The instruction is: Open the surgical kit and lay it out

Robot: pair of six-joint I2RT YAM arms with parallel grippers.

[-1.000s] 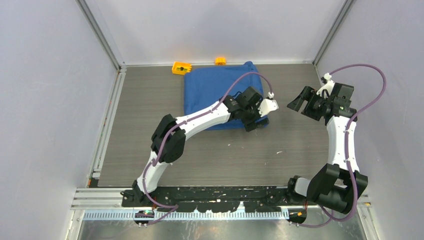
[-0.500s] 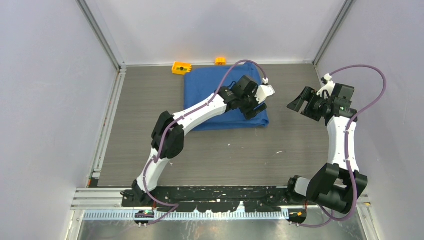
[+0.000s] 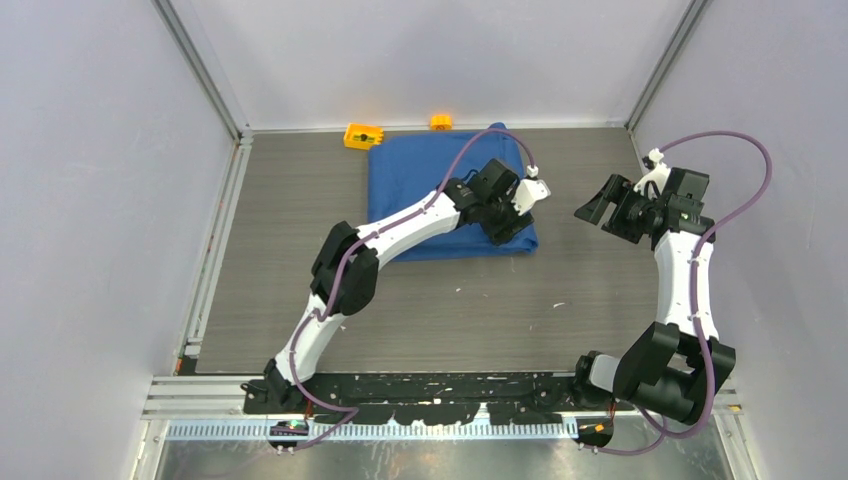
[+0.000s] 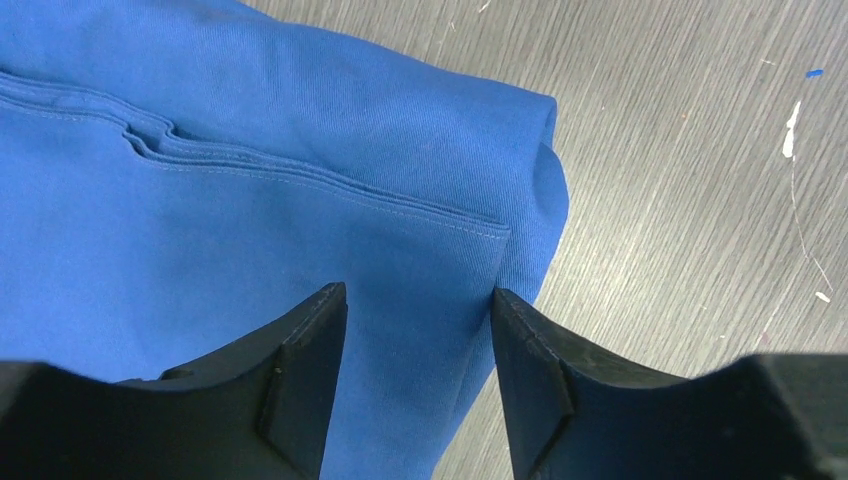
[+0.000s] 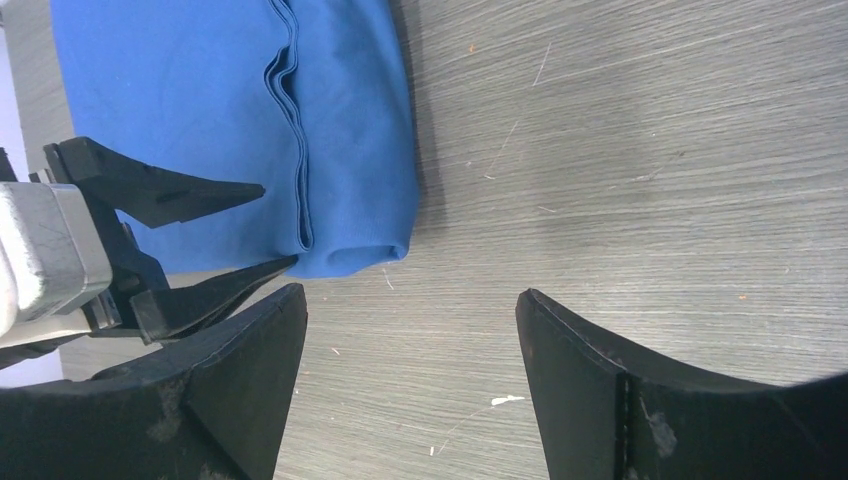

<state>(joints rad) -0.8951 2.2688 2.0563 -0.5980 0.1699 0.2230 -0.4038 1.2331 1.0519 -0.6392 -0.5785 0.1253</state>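
The blue cloth wrap lies folded shut as a bundle at the back middle of the table. Its folded edges and near right corner show in the left wrist view and the right wrist view. My left gripper is open just above that corner, holding nothing; it also shows in the right wrist view. My right gripper is open and empty over bare table to the right of the wrap. No basket, tray, instruments or packets are in sight.
Two small orange blocks sit at the back edge by the wall. Grey walls and metal rails close in the table on three sides. Small white scuffs mark the wood surface.
My left gripper has moved only slightly, staying just above the wrap's near right corner. The right arm has not moved.
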